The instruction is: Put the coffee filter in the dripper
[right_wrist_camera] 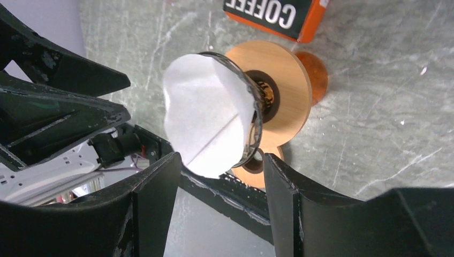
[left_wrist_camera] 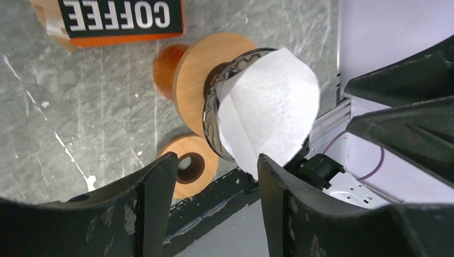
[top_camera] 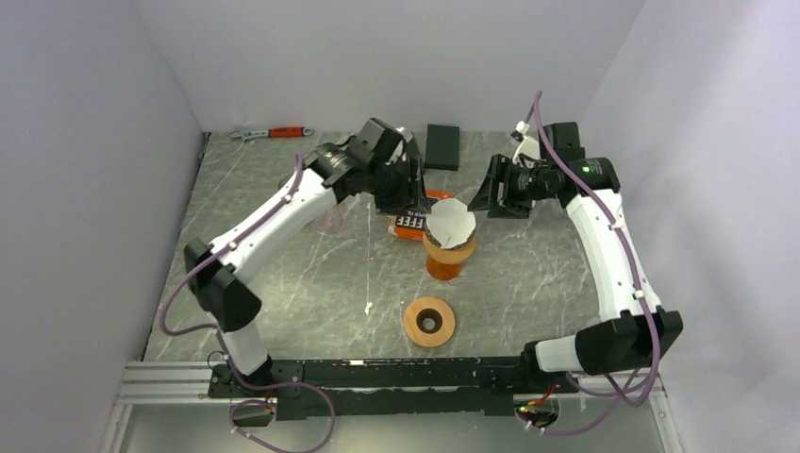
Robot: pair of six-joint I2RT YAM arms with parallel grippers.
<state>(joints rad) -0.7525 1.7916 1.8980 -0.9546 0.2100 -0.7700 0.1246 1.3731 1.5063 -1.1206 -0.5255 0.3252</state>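
Note:
The white paper coffee filter sits in the mouth of the glass dripper, its top edge standing above the rim. The dripper has a wooden collar and rests on an orange cup. My left gripper hovers just left of the filter and my right gripper just right of it. Both are open and hold nothing. In the left wrist view the filter lies beyond the open gripper. The right wrist view shows the same of the filter and gripper.
An orange and black coffee box lies right behind the dripper. A loose wooden ring lies in front of it. A black block and an orange-handled wrench lie at the back edge.

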